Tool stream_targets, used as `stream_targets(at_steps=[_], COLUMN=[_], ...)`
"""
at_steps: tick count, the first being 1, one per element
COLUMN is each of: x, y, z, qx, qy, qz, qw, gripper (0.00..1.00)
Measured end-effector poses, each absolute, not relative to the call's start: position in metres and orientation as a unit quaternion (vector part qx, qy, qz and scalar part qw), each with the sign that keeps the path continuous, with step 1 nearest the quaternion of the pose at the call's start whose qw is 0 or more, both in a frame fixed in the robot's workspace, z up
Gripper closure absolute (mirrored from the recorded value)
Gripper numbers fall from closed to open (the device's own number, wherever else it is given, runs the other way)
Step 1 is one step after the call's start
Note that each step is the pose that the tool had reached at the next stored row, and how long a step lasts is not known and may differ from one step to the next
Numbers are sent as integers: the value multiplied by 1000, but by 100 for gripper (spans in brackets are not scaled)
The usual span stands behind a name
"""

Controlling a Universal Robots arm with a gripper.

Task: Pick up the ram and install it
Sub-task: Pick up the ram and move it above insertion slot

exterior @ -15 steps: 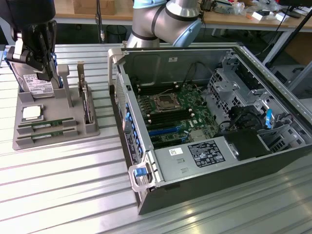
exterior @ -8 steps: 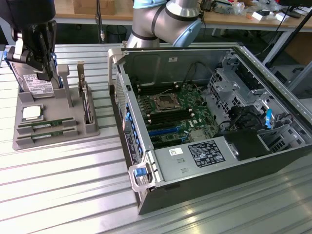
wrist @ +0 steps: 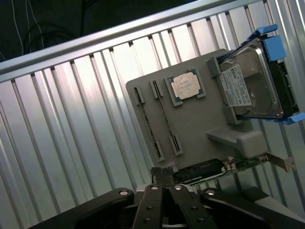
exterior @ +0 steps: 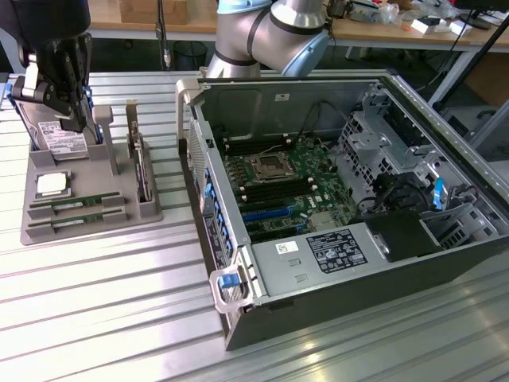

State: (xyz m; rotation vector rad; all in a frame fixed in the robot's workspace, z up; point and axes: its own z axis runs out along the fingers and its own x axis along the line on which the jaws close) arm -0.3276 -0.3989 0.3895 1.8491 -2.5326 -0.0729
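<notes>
Two ram sticks (exterior: pixel 76 205) lie side by side in slots of the grey holder tray (exterior: pixel 119 208) at the exterior view's left; in the wrist view they are thin strips (wrist: pixel 148 125) along the tray (wrist: pixel 200 124). My gripper (exterior: pixel 77 123) hangs above the back of that tray, in front of the hard drive (exterior: pixel 57 142). Its black fingers (wrist: pixel 157 179) are pressed together, so the gripper (wrist: pixel 163 172) is shut with nothing between them. The open computer case (exterior: pixel 334 263) lies at the exterior view's right, its motherboard (exterior: pixel 314 203) exposed.
The tray also holds a silver processor chip (exterior: pixel 51 184) (wrist: pixel 187 87), a hard drive in a blue frame (wrist: pixel 249 86) and an upright expansion card (exterior: pixel 140 163) (wrist: pixel 205 170). All of it rests on a ribbed metal table (exterior: pixel 119 302). The arm's elbow (exterior: pixel 270 36) rises behind the case.
</notes>
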Motion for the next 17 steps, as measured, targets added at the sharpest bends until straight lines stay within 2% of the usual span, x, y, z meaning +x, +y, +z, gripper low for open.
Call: stream_targets(at_steps=[17], x=[-328], y=[-399], z=[389], qx=[603], qy=[-797], qz=[-23], qw=[3], gripper=[90])
